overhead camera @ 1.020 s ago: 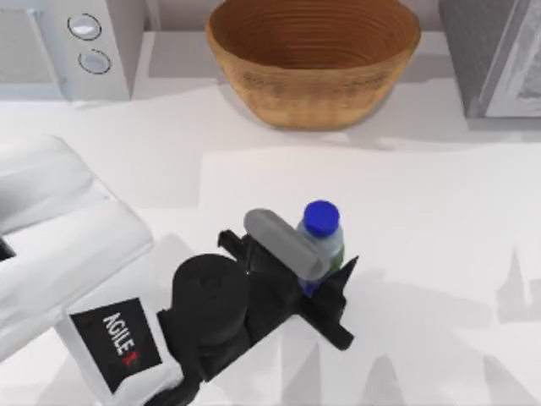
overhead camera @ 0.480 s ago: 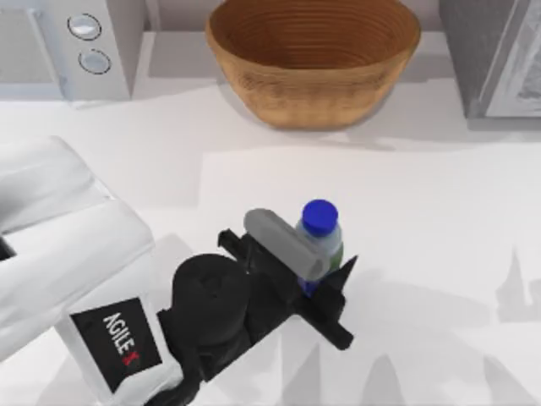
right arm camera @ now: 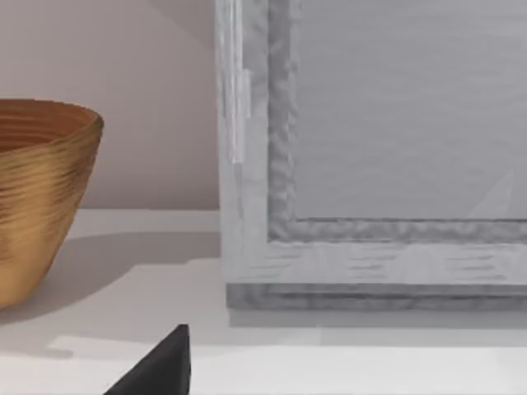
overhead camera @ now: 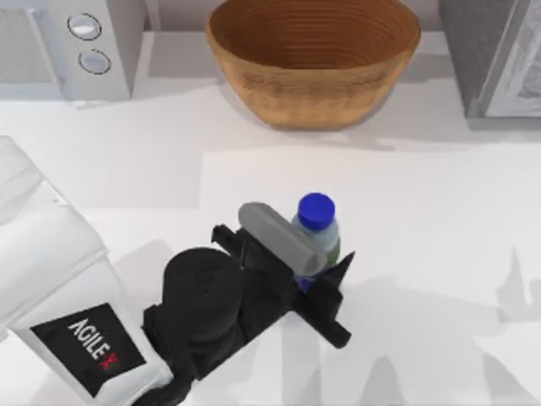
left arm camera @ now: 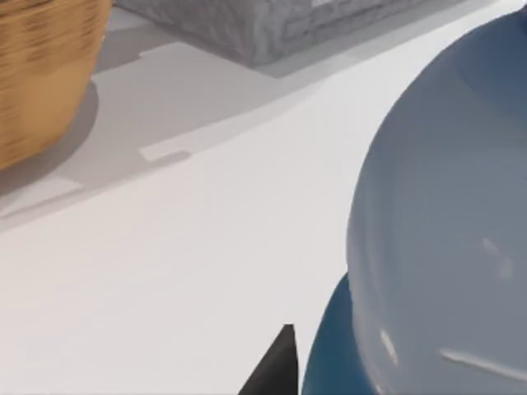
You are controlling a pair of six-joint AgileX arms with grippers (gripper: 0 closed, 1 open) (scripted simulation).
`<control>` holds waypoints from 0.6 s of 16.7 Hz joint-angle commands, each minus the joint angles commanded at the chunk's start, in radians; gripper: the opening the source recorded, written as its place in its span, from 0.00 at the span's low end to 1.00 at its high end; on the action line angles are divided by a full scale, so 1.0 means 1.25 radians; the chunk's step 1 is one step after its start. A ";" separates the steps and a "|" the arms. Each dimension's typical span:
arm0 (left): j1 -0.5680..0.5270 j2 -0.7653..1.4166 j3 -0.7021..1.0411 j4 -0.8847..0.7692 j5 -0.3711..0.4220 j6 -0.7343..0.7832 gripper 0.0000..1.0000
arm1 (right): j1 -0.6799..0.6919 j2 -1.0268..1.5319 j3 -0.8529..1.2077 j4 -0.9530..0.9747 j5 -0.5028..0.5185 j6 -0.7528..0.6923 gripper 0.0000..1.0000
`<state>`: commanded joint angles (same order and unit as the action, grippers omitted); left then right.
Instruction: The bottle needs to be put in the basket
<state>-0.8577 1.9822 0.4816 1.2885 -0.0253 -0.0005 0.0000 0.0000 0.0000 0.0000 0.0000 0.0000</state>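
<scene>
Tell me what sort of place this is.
Probably a rendered kitchen counter. A white appliance with two round dials stands at the back left, a wicker basket sits at the back middle, and a grey framed unit stands at the back right of the white table.

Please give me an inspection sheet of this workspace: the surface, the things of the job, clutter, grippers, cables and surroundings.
Surface: white table, with faint grey shadows.
Job's things: the bottle stands upright near the table's middle, blue cap up; the basket sits at the far edge, nothing seen inside it, well apart from the bottle.
Clutter: nothing seen.
Grippers: left gripper at the bottle, its fingers on either side of the bottle's body; right gripper shows one dark fingertip, low over the table.
Cables: nothing seen.
Surroundings: white appliance with two round knobs at far left; grey textured box at far right; plain wall behind.
</scene>
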 joint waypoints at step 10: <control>-0.014 -0.635 -0.186 -0.420 -0.025 -0.006 0.00 | 0.000 0.000 0.000 0.000 0.000 0.000 1.00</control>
<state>-0.8749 1.1882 0.2494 0.7637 -0.0565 -0.0086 0.0000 0.0000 0.0000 0.0000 0.0000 0.0000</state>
